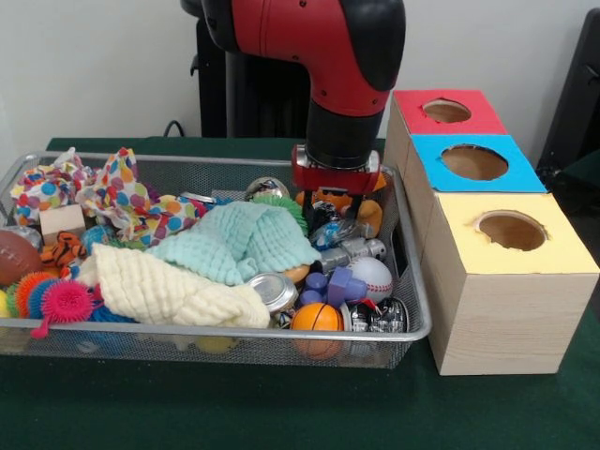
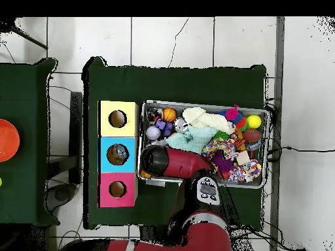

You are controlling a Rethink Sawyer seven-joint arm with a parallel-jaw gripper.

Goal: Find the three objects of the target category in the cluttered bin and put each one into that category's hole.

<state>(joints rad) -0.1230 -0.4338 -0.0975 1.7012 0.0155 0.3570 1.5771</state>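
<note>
My gripper is lowered into the far right part of the wire bin, over an orange toy and a silver can. Clutter hides its tips. In the overhead view the red arm covers the gripper and the bin's left near corner. Beside the bin stand three wooden boxes with round holes: red, blue and yellow. In the overhead view these are pink, blue and yellow. Something brownish shows inside the blue hole.
The bin holds a mint cloth, a pale yellow cloth, a polka-dot cloth, a baseball, a small basketball, a purple toy, cans, a football and spiky balls.
</note>
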